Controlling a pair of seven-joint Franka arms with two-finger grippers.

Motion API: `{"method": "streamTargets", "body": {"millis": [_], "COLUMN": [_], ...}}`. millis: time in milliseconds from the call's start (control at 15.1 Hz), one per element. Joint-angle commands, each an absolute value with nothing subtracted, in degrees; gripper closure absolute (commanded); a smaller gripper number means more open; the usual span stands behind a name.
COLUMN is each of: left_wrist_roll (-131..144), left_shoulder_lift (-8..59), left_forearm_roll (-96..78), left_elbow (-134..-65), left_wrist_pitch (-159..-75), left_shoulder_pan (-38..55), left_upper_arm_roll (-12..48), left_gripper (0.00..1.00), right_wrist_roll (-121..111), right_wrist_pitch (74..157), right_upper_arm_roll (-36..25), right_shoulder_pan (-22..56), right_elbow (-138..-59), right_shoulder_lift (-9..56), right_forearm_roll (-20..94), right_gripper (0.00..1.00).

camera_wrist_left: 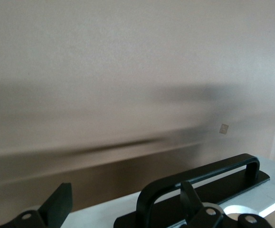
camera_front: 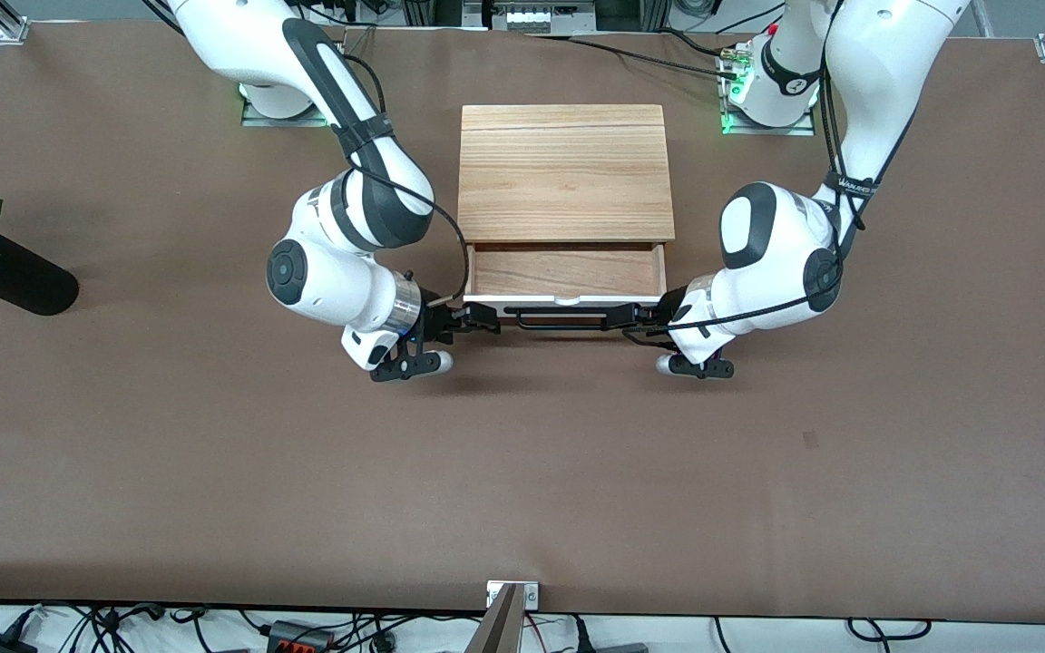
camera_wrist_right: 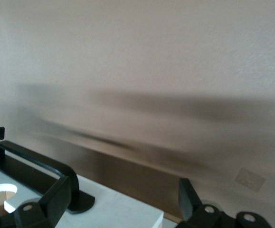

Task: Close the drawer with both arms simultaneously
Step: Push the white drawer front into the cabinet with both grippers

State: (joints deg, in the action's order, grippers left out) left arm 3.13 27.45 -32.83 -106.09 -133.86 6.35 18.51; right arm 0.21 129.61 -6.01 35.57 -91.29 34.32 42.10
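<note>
The light wood cabinet (camera_front: 566,172) stands mid-table between the two arms. Its drawer (camera_front: 566,272) is partly out, with the white front panel (camera_front: 522,297) and black bar handle (camera_front: 568,317) toward the front camera. My right gripper (camera_front: 484,319) is open at the handle's end toward the right arm. In the right wrist view (camera_wrist_right: 122,202) its fingers (camera_wrist_right: 56,197) straddle the panel's corner (camera_wrist_right: 123,209) beside the handle (camera_wrist_right: 37,161). My left gripper (camera_front: 629,316) is open at the other end. In the left wrist view (camera_wrist_left: 125,204) one finger (camera_wrist_left: 189,197) sits inside the handle (camera_wrist_left: 199,175).
A black vase (camera_front: 10,272) with a red flower lies near the right arm's end of the table. A small mark (camera_front: 810,440) shows on the brown table (camera_front: 522,472) nearer the front camera. Cables run along the table's front edge.
</note>
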Motion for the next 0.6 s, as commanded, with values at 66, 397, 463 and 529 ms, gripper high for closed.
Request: {"method": "streamTargets", "body": {"millis": [66,397,463,529], "left_wrist_roll": [4.13,4.22,4.22,4.22], "left_shoulder_lift": [23.55,23.03,22.77,22.33], "left_forearm_roll": [-34.37,-34.37,-34.45,-34.45], "left_elbow": [-110.83,-112.41,-113.02,-113.29], "left_wrist_pitch": [-133.95,-133.60,-132.98,-132.46], "left_shoulder_pan": [5.36,5.36,5.36,5.36], "left_upper_arm_roll": [20.30,21.01,21.09,21.09], "left_gripper": [0.00,0.00,0.00,0.00], "right_wrist_roll": [0.70,0.18,0.18,0.18], "right_wrist_pitch": [122.46,115.94,115.14,114.27], "right_upper_arm_roll": [-6.42,-6.50,-6.50,-6.50], "right_shoulder_pan": [36.12,35.51,35.51,35.51], "right_elbow": [-90.18,-90.18,-90.18,-90.18], "right_shoulder_lift": [34.98,34.89,34.89,34.89], "right_forearm_roll": [43.24,43.15,43.15,43.15], "right_gripper": [0.00,0.00,0.00,0.00]}}
